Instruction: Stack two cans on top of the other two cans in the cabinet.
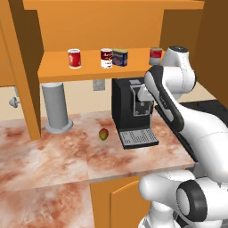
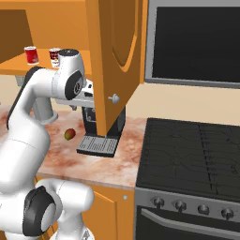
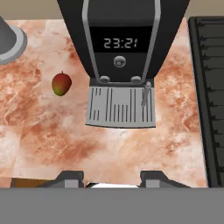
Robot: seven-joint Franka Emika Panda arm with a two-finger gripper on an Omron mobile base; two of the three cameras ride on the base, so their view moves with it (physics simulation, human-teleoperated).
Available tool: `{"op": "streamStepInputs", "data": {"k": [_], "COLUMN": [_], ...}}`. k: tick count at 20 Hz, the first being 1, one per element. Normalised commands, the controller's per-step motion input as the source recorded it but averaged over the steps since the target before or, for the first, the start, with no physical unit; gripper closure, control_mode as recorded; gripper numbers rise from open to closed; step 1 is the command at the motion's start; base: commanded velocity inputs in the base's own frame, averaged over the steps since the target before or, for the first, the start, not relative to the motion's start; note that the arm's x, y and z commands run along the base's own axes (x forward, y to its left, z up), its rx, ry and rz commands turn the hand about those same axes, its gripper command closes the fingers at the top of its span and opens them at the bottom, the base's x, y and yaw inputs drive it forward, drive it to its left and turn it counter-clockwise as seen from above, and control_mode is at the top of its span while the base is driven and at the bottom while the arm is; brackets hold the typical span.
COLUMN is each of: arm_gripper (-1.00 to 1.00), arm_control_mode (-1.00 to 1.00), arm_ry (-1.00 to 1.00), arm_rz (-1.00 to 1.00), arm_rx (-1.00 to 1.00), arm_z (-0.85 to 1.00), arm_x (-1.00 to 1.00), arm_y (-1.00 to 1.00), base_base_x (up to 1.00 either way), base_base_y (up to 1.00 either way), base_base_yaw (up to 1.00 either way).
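Several cans stand in a row on the shelf board of the orange-brown cabinet point(image 1: 89, 72). From the left they are a bright red can point(image 1: 74, 58), a dark red and white can point(image 1: 106, 58), a squat blue can point(image 1: 120, 57) touching it, and a red can with a grey base point(image 1: 155, 55) partly behind my arm. The bright red can point(image 2: 31, 55) and the dark red can point(image 2: 55, 56) also appear from the right. My gripper point(image 1: 141, 110) hangs below the shelf before the coffee machine, pointing down. Its fingertips point(image 3: 70, 177) stand apart with nothing between them.
A black coffee machine point(image 1: 131, 111) stands on the marble counter point(image 1: 53, 151) under the shelf, with a mango point(image 1: 103, 133) to its left and a grey cylinder point(image 1: 55, 109) further left. The open cabinet door point(image 2: 117, 56) hangs right of my arm. A black stove point(image 2: 197, 154) lies to the right.
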Motion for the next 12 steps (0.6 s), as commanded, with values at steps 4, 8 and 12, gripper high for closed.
{"op": "streamStepInputs", "data": {"k": [4,8,12], "arm_gripper": [-1.0,-1.0,-1.0], "arm_control_mode": [-1.0,-1.0,-1.0], "arm_ry": [-0.1,0.0,-0.13], "arm_rz": [0.0,0.0,-0.06], "arm_rx": [0.02,0.0,0.11], "arm_z": [-0.01,-0.05,-0.03], "arm_x": [-0.15,-0.19,-0.31], "arm_y": [-0.02,-0.06,0.0], "base_base_x": [0.0,0.0,0.0], "base_base_y": [0.0,0.0,0.0], "base_base_yaw": [0.0,0.0,0.0]}}
